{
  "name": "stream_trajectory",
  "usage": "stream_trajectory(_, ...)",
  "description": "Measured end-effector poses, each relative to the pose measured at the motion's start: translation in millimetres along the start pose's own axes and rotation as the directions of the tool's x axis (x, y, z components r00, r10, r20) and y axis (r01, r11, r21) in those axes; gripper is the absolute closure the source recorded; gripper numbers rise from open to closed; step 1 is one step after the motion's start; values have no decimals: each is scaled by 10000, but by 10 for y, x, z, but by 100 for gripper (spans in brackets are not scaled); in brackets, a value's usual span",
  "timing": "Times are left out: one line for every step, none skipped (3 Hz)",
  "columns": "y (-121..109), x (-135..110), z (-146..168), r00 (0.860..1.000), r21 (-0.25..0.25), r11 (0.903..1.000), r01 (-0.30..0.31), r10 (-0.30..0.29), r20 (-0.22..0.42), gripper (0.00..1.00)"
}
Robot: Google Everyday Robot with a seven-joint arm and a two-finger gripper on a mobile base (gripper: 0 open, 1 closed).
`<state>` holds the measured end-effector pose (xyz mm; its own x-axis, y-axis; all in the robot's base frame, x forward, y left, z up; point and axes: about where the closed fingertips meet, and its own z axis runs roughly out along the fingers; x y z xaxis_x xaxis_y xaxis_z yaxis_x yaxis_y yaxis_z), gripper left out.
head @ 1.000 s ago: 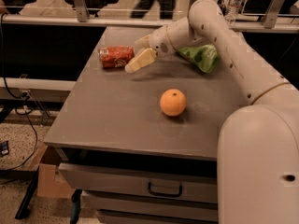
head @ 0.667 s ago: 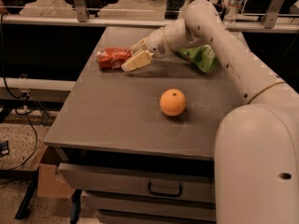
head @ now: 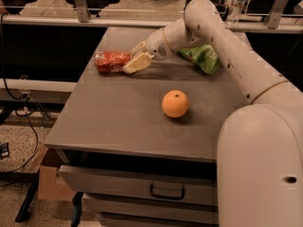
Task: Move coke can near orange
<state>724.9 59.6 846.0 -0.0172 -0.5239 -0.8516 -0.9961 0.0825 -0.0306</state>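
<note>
The coke can (head: 111, 61) lies on its side at the back left of the grey table (head: 113, 122), red with white lettering. My gripper (head: 136, 56) is at the can's right end, just above the table. It is open, with one cream finger in front of the can's end and the other behind it. I cannot tell whether the fingers touch the can. The orange (head: 175, 103) sits alone mid-table, well in front and to the right of the can.
A green chip bag (head: 204, 56) lies at the back right, partly behind my arm. The table's left edge is close to the can. Drawers (head: 165, 189) face front below the tabletop. A rail, a water bottle (head: 236, 1) and chairs stand behind the table.
My gripper has moved left, so its fingers now sit around the can's right end. The can appears shifted slightly left. The orange has not moved.
</note>
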Motion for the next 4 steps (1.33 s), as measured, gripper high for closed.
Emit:
stream_trajectory(9, 42, -383, 9987, 768, 9970, -24, 63, -507, 100)
stream_trajectory(55, 113, -882, 9942, 1862, 9825, -107, 304, -1032, 100)
stream_trajectory(119, 264, -1276, 9865, 2716, 9621, -226, 656, -1503, 100)
stream_trajectory(190, 508, -1533, 9744, 3201, 9462, -484, 1152, -1931, 100)
